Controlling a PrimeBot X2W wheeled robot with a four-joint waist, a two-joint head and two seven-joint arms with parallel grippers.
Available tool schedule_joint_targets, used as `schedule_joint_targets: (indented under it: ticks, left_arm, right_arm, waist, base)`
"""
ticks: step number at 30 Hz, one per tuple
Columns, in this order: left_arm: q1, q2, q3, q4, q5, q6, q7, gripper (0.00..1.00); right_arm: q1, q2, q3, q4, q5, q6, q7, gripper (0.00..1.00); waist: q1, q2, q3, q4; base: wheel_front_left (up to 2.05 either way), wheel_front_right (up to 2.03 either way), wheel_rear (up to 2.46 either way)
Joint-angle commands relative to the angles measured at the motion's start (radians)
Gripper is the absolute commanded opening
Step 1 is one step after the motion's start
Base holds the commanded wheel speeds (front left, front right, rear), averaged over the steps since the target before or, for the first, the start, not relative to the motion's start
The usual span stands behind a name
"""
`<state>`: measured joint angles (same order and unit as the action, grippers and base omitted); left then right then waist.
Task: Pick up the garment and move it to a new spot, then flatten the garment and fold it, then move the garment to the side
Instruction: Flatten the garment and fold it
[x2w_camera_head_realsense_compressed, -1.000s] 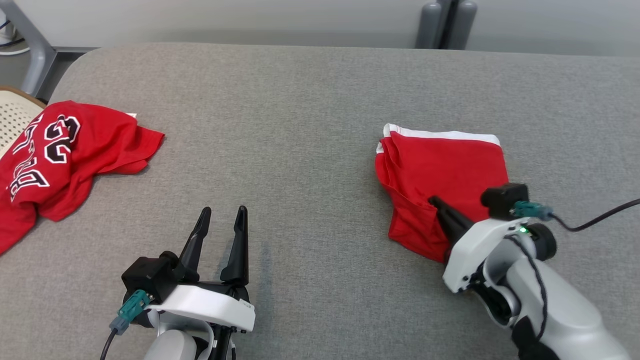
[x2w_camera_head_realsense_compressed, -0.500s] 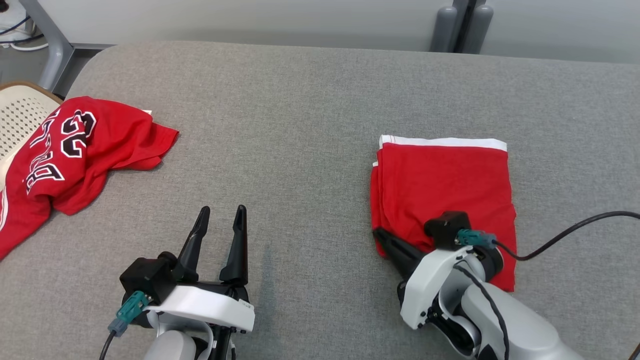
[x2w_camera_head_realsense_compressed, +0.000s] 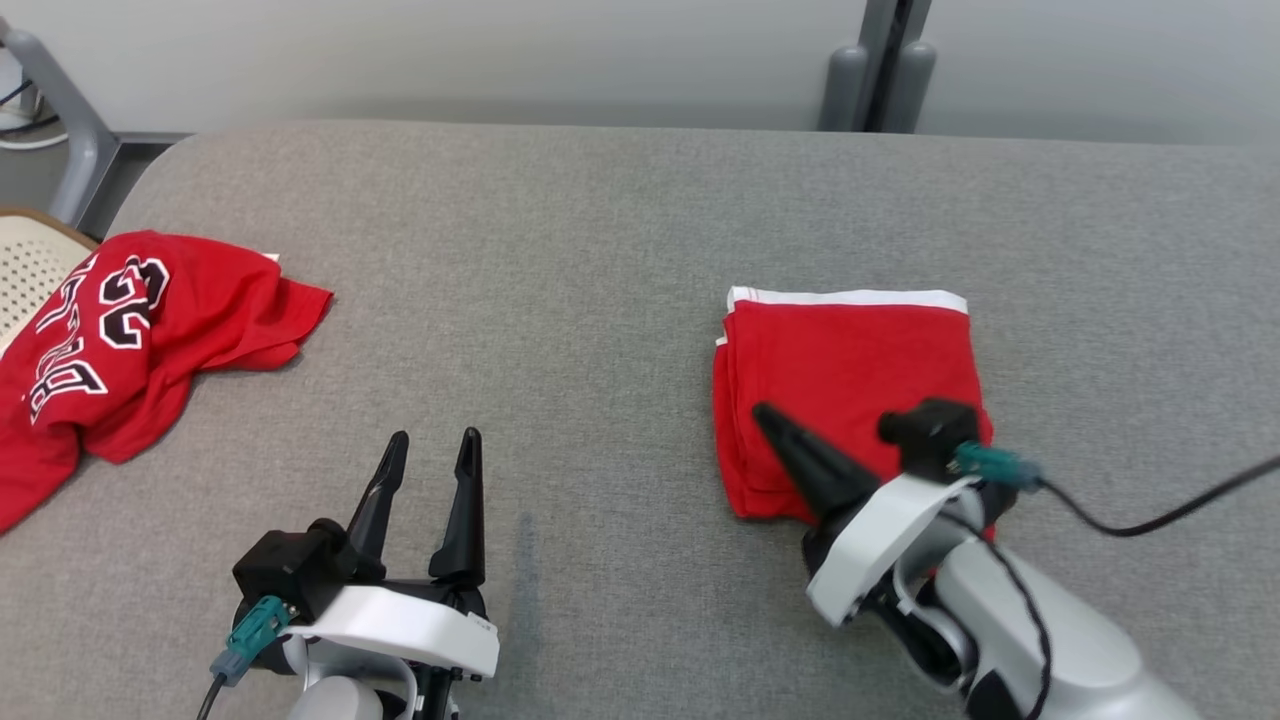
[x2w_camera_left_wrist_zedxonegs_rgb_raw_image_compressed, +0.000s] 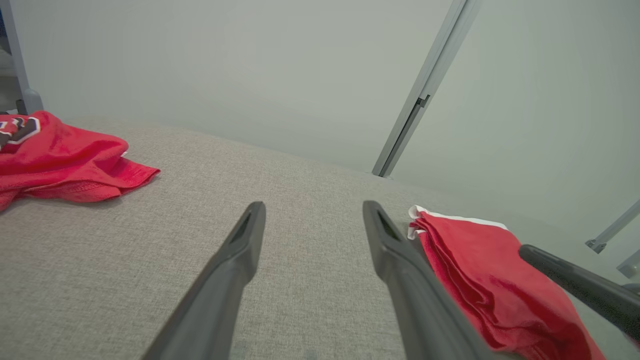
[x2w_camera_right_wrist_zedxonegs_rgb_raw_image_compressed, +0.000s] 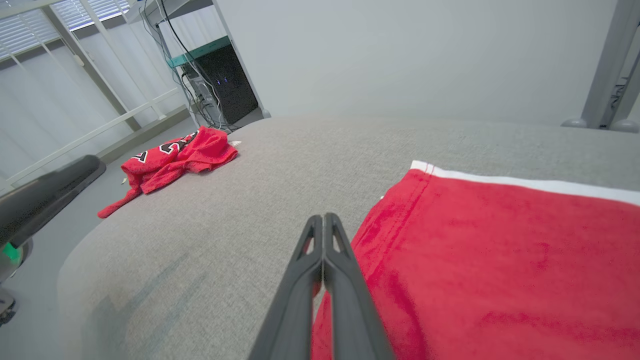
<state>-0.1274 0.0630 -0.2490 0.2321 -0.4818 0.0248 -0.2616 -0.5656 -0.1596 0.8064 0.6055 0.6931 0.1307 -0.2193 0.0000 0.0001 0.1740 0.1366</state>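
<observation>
Two red garments are on the grey counter, and the one that matters, the folded garment, lies right of centre as a tidy rectangle. Its layers are stacked along the left edge and a white band runs across the far edge. By the look of it the flattening and folding are done, and what's left, I'd judge, is the last leg: shifting that packet off to the side. Right pincer sits over the near-left part of the garment, its two dark fingers pressed together with nothing visibly between them. Whether it touches the cloth I can't tell. Left pincer waits at the near left, fingers spread wide and empty, over bare counter and well apart from the fold. Off at the far left is a crumpled red jersey with black-and-white lettering, hanging over the counter's edge beside what looks like a cream perforated seat, well clear of the work. The right arm's black cable trails off to the right. Nothing lies between the garment and open counter on either side. The risk, to my eye, is those loose layers sliding apart if only the top one gets pinched.
</observation>
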Motion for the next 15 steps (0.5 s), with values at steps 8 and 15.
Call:
schedule_joint_targets:
  ticks: [8,15]
  left_arm:
    - [0.015,0.014,0.01,-0.01,0.01,0.011,-0.004,1.0]
    - [0.031,0.006,0.022,-0.038,0.037,0.019,-0.004,1.0]
  right_arm:
    - [0.07,-0.053,-0.287,-0.15,-0.159,0.0,-0.043,1.0]
    - [0.248,-0.015,-0.574,-0.312,-0.368,0.0,-0.043,1.0]
  waist:
    - [0.0,-0.0001,-0.044,-0.048]
    - [0.0,-0.0001,-0.051,-0.073]
  base:
    - [0.0,0.0,0.0]
    - [0.0,0.0,0.0]
